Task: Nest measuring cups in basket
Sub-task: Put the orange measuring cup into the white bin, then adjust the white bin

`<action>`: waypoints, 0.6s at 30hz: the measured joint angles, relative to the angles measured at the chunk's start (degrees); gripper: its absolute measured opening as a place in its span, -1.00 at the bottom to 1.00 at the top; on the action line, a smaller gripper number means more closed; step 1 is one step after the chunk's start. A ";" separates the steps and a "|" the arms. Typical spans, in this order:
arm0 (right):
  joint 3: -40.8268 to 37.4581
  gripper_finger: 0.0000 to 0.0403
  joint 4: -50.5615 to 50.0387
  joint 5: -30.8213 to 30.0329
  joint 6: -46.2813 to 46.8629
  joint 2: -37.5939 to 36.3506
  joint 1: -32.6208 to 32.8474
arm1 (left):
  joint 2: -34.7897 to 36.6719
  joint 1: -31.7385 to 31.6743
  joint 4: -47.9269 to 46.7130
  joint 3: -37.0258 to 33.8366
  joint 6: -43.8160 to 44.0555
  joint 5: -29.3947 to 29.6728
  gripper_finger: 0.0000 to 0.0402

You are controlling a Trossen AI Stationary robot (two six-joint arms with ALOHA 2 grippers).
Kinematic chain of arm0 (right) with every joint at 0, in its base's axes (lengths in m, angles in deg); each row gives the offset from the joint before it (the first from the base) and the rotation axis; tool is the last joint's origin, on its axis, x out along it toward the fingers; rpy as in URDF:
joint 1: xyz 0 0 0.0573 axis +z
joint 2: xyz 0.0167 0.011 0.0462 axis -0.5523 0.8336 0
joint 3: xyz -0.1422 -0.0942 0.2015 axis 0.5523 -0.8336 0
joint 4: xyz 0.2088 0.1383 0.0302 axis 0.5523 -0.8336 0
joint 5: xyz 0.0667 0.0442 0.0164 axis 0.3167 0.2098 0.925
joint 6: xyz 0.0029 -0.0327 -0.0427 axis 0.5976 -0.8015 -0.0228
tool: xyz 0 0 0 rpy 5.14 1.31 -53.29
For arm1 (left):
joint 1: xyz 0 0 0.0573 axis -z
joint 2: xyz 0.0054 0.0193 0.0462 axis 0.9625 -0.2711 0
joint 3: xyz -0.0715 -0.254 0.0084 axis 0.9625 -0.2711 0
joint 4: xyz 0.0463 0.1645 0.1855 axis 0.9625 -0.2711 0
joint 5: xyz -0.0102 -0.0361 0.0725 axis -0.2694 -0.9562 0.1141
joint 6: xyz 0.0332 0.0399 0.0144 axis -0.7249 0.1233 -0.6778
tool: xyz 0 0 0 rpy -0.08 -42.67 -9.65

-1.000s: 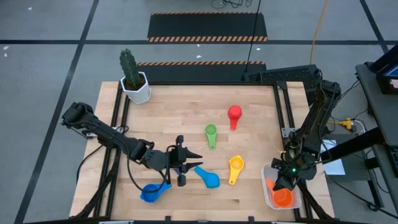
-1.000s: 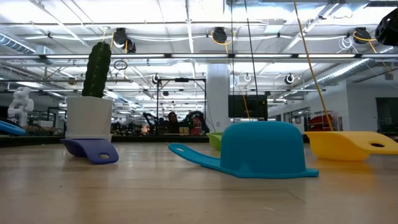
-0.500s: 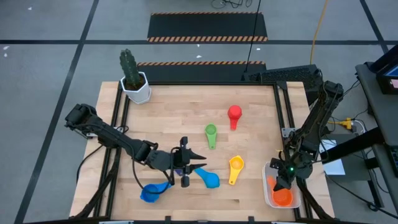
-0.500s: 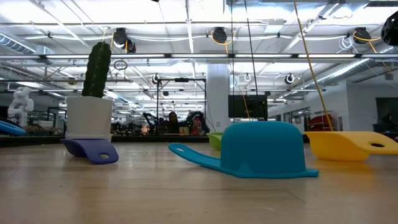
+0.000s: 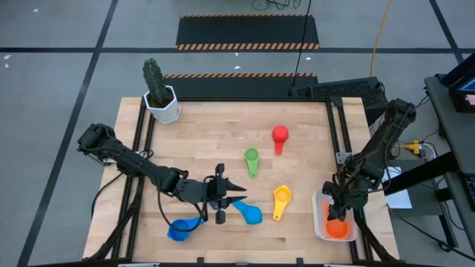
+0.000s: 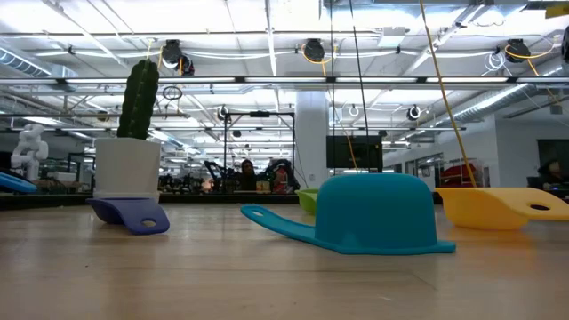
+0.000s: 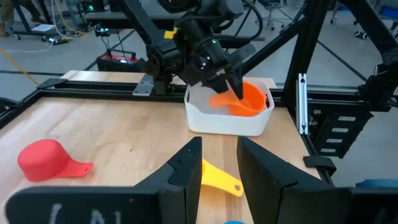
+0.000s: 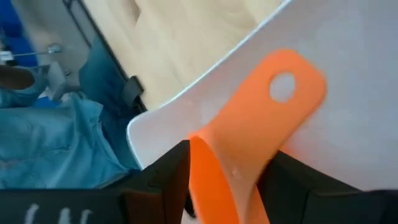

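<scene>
Since a second ago, the right gripper (image 5: 339, 219) has let its fingers spread apart and drawn slightly back over the basket (image 5: 320, 225), leaving the orange cup (image 5: 338, 231) resting inside it at the table's right front corner. Its fingers now stand apart on either side of the cup's handle, very close to it. The risk, as I judge it, is that a finger catches the handle on lifting away and tips or drags the cup out of the basket.

Out on the table, the yellow cup (image 5: 281, 199), green cup (image 5: 251, 159) and red cup (image 5: 279, 136) lie well apart. A teal cup (image 5: 250, 213) sits upside down just beside the left gripper (image 5: 225, 202), whose fingers hold a narrow gap with nothing between them. Being inverted, the teal cup may slide or flip when pinched. A blue cup (image 5: 180, 229) lies near the front edge.
</scene>
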 joint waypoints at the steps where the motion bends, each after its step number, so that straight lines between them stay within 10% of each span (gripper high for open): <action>1: 0.54 -0.20 -2.03 0.48 0.22 0.04 -0.04 | 0.00 0.00 0.07 0.00 0.01 0.00 -0.48; 18: 1.58 -0.25 -9.09 2.37 -2.24 3.67 -2.39 | 0.07 0.00 0.75 0.00 0.04 0.02 -0.48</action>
